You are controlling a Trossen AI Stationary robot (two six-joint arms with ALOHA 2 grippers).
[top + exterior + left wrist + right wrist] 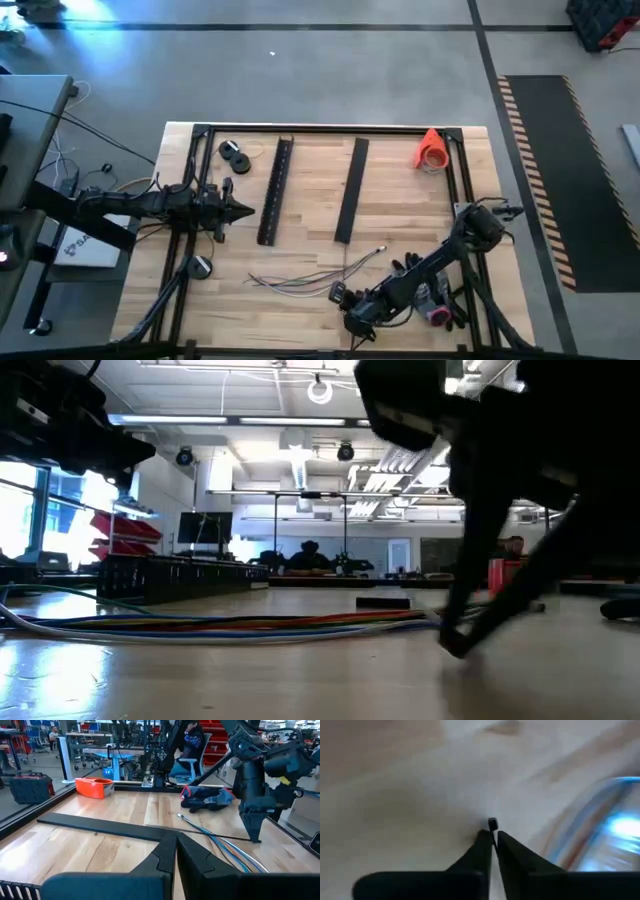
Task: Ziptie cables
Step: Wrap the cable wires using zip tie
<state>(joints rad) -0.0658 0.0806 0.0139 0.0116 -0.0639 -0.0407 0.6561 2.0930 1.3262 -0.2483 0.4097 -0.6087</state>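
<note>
The cables (pixel 300 281) lie loose on the wooden table near its front edge, fanned out flat; they also show in the low view (pixel 250 622) and the left wrist view (pixel 227 849). My right gripper (pixel 335 293) stands at their near right end, tips down by the table (pixel 455 647), shut on a thin black ziptie (pixel 220 836). My left gripper (pixel 248 210) hovers shut at the table's left, beside the left black bar, touching nothing (pixel 175 837). My right gripper pinches the ziptie between its two fingertips; only a small black end (pixel 492 823) sticks out past them. The fingers slant down from the table's right. From them the thin strip (pixel 220 836) runs low over the table across the cables.
Two long black bars, one slotted and one smooth, lie mid-table. An orange roll (pixel 432 150) sits at the far right corner. Round black pieces lie at the far left (pixel 236 155) and left (pixel 200 266). Dark gloves (pixel 207 799) lie at the near right. A black frame (pixel 330 128) rims the table.
</note>
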